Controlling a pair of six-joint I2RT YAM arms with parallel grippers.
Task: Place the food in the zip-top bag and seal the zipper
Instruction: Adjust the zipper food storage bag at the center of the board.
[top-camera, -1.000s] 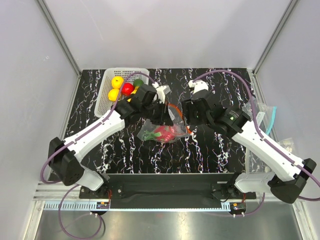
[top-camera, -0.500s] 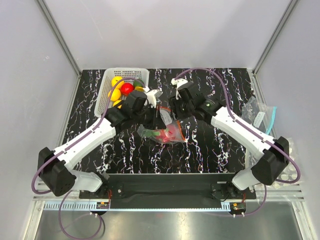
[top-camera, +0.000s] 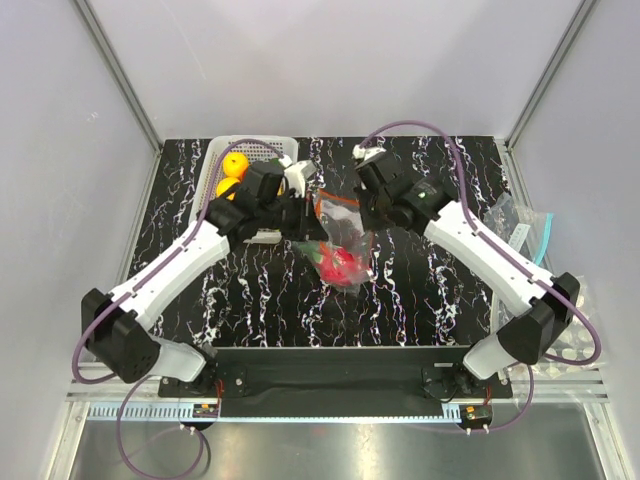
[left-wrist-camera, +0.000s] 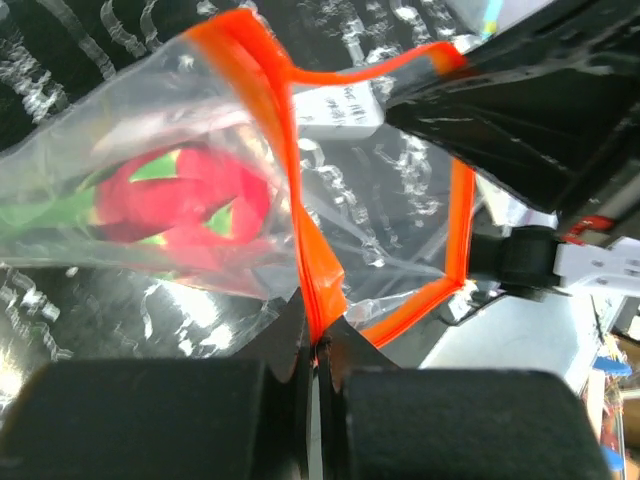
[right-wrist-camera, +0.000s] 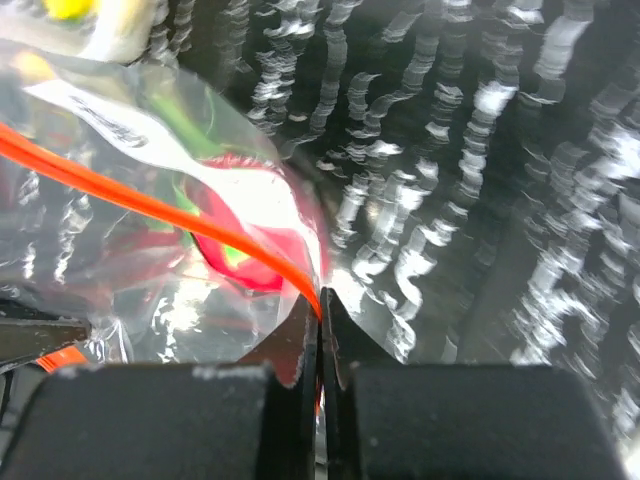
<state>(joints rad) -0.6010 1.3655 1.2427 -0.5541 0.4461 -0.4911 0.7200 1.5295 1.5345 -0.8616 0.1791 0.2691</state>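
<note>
The clear zip-top bag hangs between my two grippers above the dark marbled table. A pink-red dragon fruit with green leaves sags in its bottom. My left gripper is shut on the red-orange zipper at one side of the mouth. My right gripper is shut on the zipper at the other side. In the left wrist view the strip runs as an open loop. The other food, round yellow-orange fruits, lies in the basket.
A white mesh basket stands at the back left, partly behind my left arm. A second clear bag with a teal edge lies at the right edge of the table. The enclosure's grey walls close in on three sides.
My right gripper has swung in and shut on the zipper strip. The bag was already up off the table and now hangs between both grippers, with the dragon fruit sunk to its bottom.
</note>
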